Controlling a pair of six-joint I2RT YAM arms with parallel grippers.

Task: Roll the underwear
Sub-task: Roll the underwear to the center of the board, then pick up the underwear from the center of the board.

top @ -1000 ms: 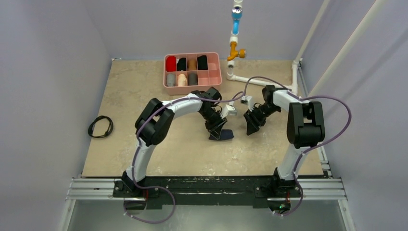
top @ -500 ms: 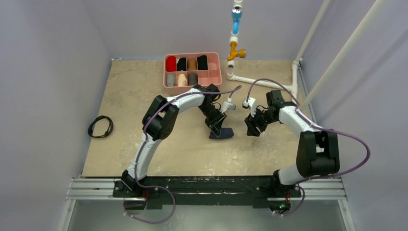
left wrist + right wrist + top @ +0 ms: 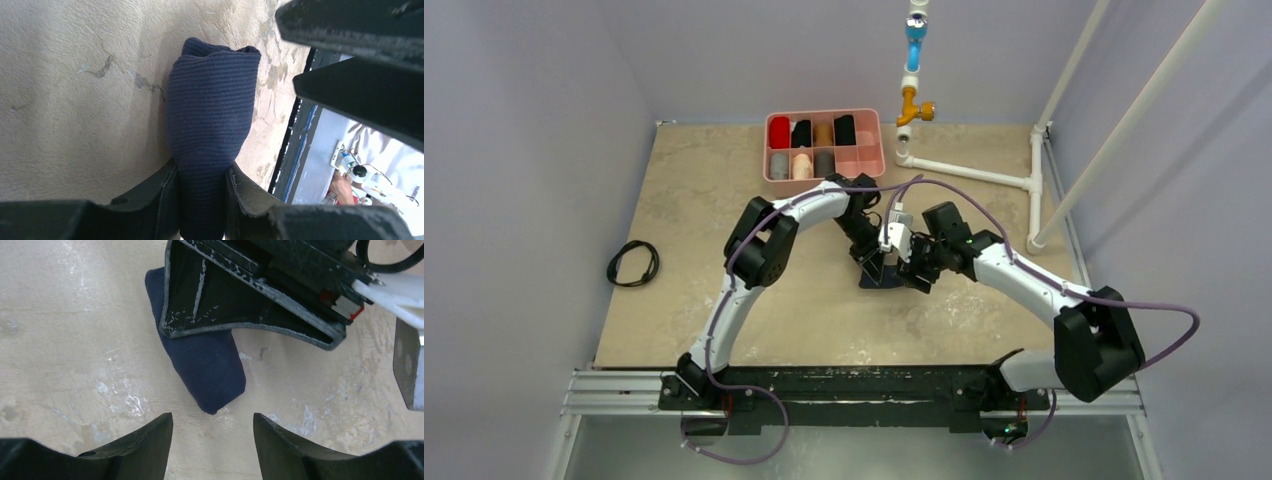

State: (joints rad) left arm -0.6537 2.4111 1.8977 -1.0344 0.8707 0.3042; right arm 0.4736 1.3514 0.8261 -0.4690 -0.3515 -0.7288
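The underwear is a navy-blue ribbed roll lying on the beige table; no cream band shows. It also shows in the right wrist view and in the top view at mid-table. My left gripper is shut on one end of the roll, a finger pressed on each side. My right gripper is open and empty, its fingertips just short of the roll's free end. In the top view the left gripper and the right gripper are close together over the roll.
A pink divided tray with several fabric rolls stands at the back. A white pipe frame lies at the back right. A black cable coil lies at the left. The black front rail shows in the left wrist view.
My right arm has swung left from the right side and its open gripper now sits beside the underwear. My left gripper has stayed shut on the roll with little movement.
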